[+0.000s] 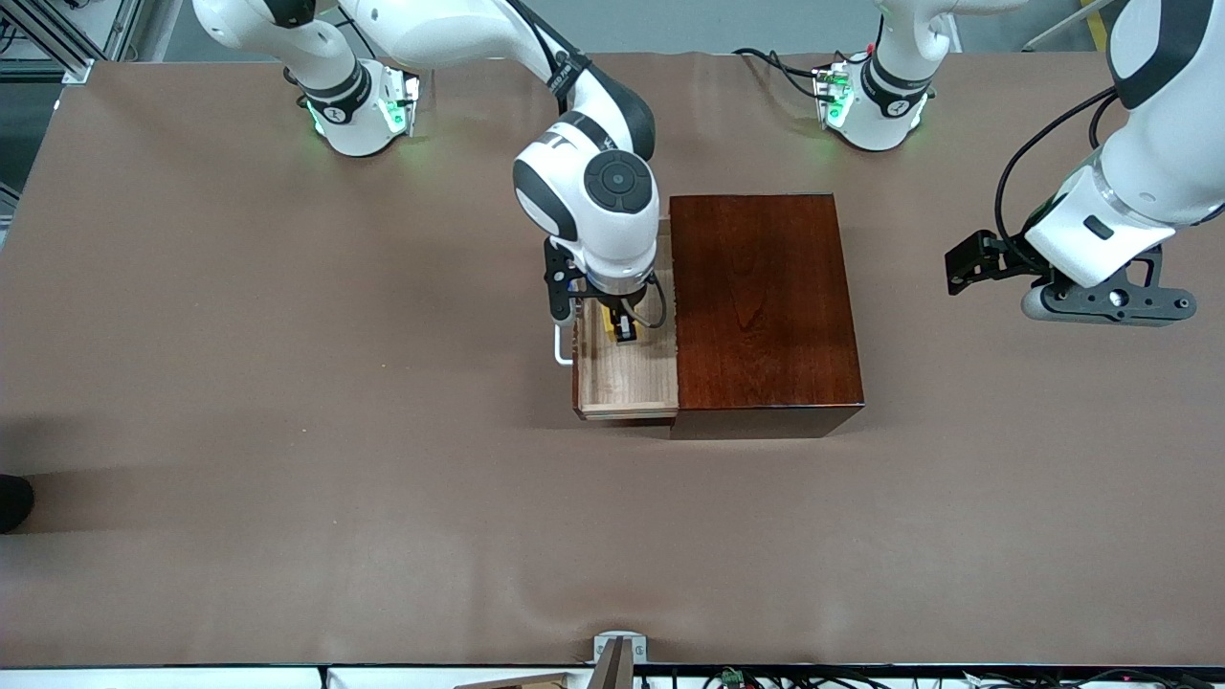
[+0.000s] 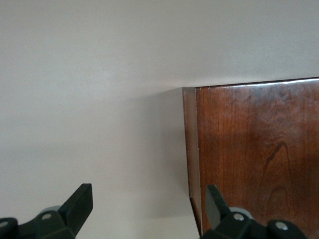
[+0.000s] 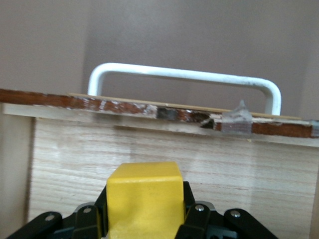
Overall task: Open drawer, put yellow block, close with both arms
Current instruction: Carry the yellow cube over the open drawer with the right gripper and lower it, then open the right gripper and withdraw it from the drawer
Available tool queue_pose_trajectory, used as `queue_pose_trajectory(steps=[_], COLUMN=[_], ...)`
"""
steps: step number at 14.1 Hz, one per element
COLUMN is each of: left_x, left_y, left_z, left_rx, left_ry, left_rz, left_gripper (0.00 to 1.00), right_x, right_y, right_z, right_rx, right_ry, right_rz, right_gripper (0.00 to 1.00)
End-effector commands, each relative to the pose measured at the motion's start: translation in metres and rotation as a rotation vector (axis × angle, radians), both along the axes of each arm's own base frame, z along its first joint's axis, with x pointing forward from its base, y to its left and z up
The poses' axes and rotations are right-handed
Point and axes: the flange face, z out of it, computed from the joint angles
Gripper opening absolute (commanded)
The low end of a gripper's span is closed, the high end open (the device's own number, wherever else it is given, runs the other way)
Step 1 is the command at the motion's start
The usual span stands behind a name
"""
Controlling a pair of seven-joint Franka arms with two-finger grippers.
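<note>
1. The drawer is pulled out of the box, toward the right arm's end of the surface.
2. The right gripper, jaws clamped on the block, is over the drawer inside; release is left.
3. The left gripper waits with wide jaws beside the box; closing is left.

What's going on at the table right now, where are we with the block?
The drawer is pulled open from the wooden box. The right pincer is down inside it, shut on the yellow block, with the white handle just ahead of it. The block is not released yet. The left arm waits, its pincer open, over the table by the box's edge toward the left arm's end.
</note>
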Motion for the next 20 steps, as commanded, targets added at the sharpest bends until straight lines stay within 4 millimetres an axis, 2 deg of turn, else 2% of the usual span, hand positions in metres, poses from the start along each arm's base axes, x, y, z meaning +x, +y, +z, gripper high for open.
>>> queue_pose_trajectory(steps=[1,4,8,10,11,12,17,20], left_x=[-0.004,-0.004,-0.003,-0.004,-0.004,-0.003,-0.003,-0.002], left_y=[0.001,0.002,0.001,-0.001,-0.001,-0.001,0.0,-0.001], left_z=[0.003,0.002,0.006,0.009,0.009,0.008,0.008,0.005], left_rx=[-0.013,-0.013,-0.017,-0.015,-0.014,-0.016,-0.016,-0.023], left_ry=[-0.012,-0.012,-0.02,-0.027,-0.026,-0.025,-0.024,-0.016], left_rz=[0.004,0.005,0.004,0.0,0.0,0.001,0.002,0.003], left_gripper=[1.0,1.0,1.0,1.0,1.0,1.0,1.0,1.0], right_x=[-0.001,-0.002,0.003,0.005,0.01,0.015,0.038,0.057], right_y=[0.011,0.013,0.004,-0.003,-0.01,-0.022,-0.098,-0.163], right_z=[-0.003,0.004,0.018,0.039,0.057,0.077,0.14,0.167], right_rx=[0.015,0.021,0.009,0.011,0.03,0.038,0.038,0.111], right_ry=[-0.014,-0.025,-0.025,-0.03,-0.042,-0.041,0.041,0.108], right_rz=[-0.022,-0.017,-0.018,0.009,0.056,0.097,0.27,0.399], right_gripper=[1.0,1.0,1.0,1.0,1.0,1.0,1.0,1.0])
